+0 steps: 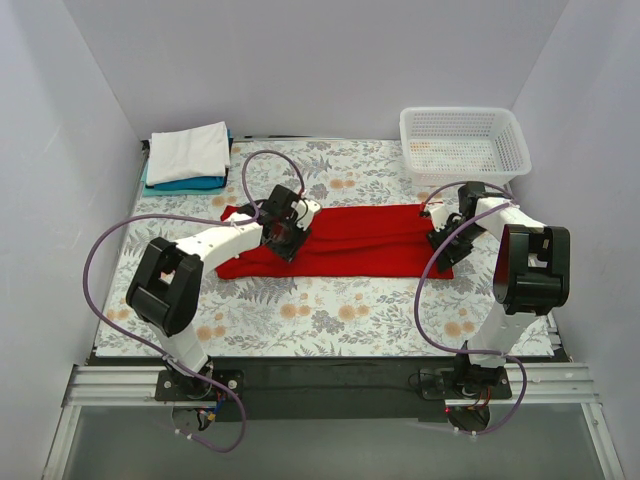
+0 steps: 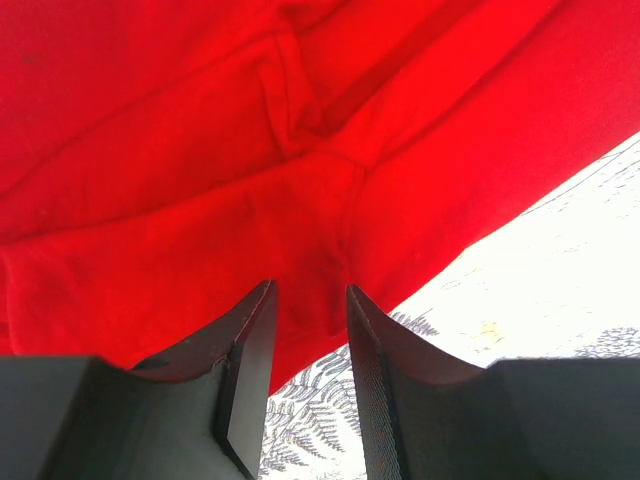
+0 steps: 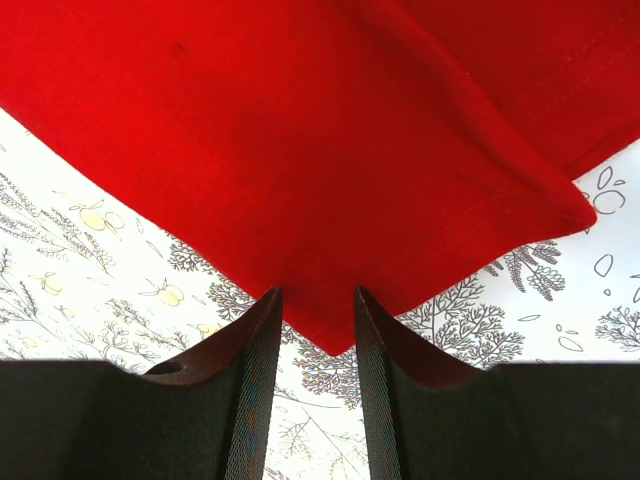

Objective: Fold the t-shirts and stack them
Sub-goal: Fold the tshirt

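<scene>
The red shirt [image 1: 360,240] lies across the middle of the table [image 1: 330,310], already folded lengthwise into a long band. My left claw [image 2: 308,292] is over its left part and my right claw [image 3: 315,293] over its right end. Both claws stand narrowly parted, gripping nothing. On the right wrist view a corner of the hem shows in the gap with table print below it. On the left, the near edge of the cloth runs between the fingers.

I judge the shirt light, limp and thin. It will sag and drag rather than hold shape, and a loose pinch may take only the top layer. On the right I would take the corner through all layers, close to the stitched hem where the cloth is thickest. On the left I would take the near edge the same way, then carry both ends evenly so the band does not twist.

The finished stack [image 1: 188,155] sits at the back left.
</scene>
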You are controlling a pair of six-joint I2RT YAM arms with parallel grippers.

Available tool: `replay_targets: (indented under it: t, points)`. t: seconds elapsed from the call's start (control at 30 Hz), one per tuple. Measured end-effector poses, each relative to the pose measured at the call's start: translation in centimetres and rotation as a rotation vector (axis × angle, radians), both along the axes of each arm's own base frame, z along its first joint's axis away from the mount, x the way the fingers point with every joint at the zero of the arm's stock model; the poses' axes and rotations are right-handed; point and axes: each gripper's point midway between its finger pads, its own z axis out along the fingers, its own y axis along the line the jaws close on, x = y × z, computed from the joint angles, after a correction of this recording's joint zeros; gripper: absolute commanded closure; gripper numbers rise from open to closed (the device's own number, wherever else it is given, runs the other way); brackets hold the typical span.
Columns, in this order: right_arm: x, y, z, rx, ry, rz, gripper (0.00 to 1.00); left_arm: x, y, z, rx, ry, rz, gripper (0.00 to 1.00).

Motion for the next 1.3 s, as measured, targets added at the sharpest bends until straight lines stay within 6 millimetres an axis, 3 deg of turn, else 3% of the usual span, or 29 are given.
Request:
replay_targets:
  t: [0.23,0.43,0.7,0.77,1.1,1.3]
  points:
    - [-0.1,0.0,-0.1,-0.002,0.003,0.000,0.59,0.4,-0.7,0.7,-0.028,-0.004,-0.004,0.67]
    - [-0.1,0.0,-0.1,-0.003,0.003,0.000,0.59,0.2,-0.4,-1.2,0.006,0.036,0.007,0.70]
    - [-0.1,-0.1,-0.2,-0.007,0.002,0.004,0.59,0.5,0.0,-2.1,0.034,0.043,0.026,1.00]
    - [-0.1,-0.1,-0.2,-0.007,0.002,0.005,0.59,0.7,-0.1,-1.9,0.035,0.035,0.027,1.00]
    - [-0.2,-0.1,-0.2,-0.007,0.000,0.014,0.59,4.3,-1.8,1.1,-0.016,-0.091,0.034,1.00]
    - [-0.2,-0.1,-0.2,-0.006,0.000,0.014,0.57,6.5,-2.6,0.7,-0.008,-0.128,0.045,1.00]
